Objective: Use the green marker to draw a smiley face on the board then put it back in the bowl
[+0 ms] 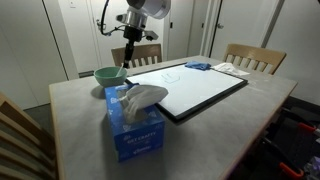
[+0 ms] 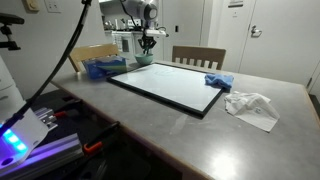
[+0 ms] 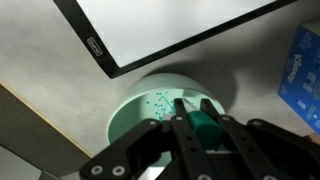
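Note:
My gripper (image 3: 196, 108) is shut on the green marker (image 3: 207, 128), whose thick green body sits between the fingers. In the wrist view it hangs right above the pale-green bowl (image 3: 135, 108), which has small green specks inside. The black-framed whiteboard (image 3: 170, 25) lies just beyond the bowl. In both exterior views the gripper (image 1: 131, 58) (image 2: 147, 45) is above the bowl (image 1: 108, 74) (image 2: 143, 61), at a corner of the board (image 1: 200, 88) (image 2: 170, 85).
A blue tissue box (image 1: 135, 125) (image 2: 100, 68) (image 3: 305, 65) stands next to the bowl. A blue cloth (image 2: 218, 80) and a crumpled white cloth (image 2: 252, 105) lie by the board's other end. Wooden chairs (image 1: 255, 58) stand at the table's edges.

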Robot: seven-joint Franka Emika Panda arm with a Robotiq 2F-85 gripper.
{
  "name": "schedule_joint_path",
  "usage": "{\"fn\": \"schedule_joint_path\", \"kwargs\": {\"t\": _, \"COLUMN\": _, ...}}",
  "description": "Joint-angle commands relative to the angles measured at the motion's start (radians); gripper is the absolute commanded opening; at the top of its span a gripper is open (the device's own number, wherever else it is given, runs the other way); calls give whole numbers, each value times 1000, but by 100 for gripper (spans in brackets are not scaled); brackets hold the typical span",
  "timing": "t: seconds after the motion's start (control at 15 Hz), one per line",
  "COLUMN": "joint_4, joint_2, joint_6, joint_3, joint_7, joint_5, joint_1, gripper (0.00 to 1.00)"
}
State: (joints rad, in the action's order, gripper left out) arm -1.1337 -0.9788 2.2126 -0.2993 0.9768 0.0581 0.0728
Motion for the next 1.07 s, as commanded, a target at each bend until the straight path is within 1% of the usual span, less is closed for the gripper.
{"fn": "schedule_joint_path", "kwargs": {"t": 0.0, "joint_4": 46, "joint_2": -18, "joint_6": -40, "joint_3": 14, "joint_7": 16, "joint_5": -5, "joint_1": 10, "gripper": 5}}
{"fn": "schedule_joint_path", "kwargs": {"t": 0.07, "joint_4": 50, "joint_2": -20, "joint_6": -45, "joint_3": 15, "joint_7": 15, "joint_5": -5, "joint_1": 11, "gripper": 5}}
{"fn": "schedule_joint_path", "kwargs": {"t": 0.13, "joint_4": 52, "joint_2": -19, "joint_6": -52, "joint_3": 17, "joint_7": 15, "joint_5": -6, "joint_1": 12, "gripper": 40}}
{"fn": "schedule_joint_path", "kwargs": {"t": 0.4, "joint_4": 59, "joint_2": -13, "joint_6": -68, "joint_3": 28, "joint_7": 8, "joint_5": -14, "joint_1": 16, "gripper": 67}}
{"fn": "schedule_joint_path", "kwargs": {"t": 0.47, "joint_4": 57, "joint_2": -2, "joint_6": -83, "joint_3": 42, "joint_7": -10, "joint_5": -27, "joint_1": 25, "gripper": 75}}
{"fn": "schedule_joint_path", "kwargs": {"t": 0.6, "joint_4": 54, "joint_2": 24, "joint_6": -109, "joint_3": 88, "joint_7": -80, "joint_5": -70, "joint_1": 56, "gripper": 89}}
{"fn": "schedule_joint_path", "kwargs": {"t": 0.67, "joint_4": 59, "joint_2": 30, "joint_6": -125, "joint_3": 108, "joint_7": -113, "joint_5": -93, "joint_1": 69, "gripper": 95}}
{"fn": "schedule_joint_path", "kwargs": {"t": 0.73, "joint_4": 69, "joint_2": 35, "joint_6": -151, "joint_3": 126, "joint_7": -149, "joint_5": -118, "joint_1": 83, "gripper": 99}}
{"fn": "schedule_joint_path", "kwargs": {"t": 1.0, "joint_4": 121, "joint_2": 37, "joint_6": -283, "joint_3": 174, "joint_7": -239, "joint_5": -203, "joint_1": 120, "gripper": 100}}
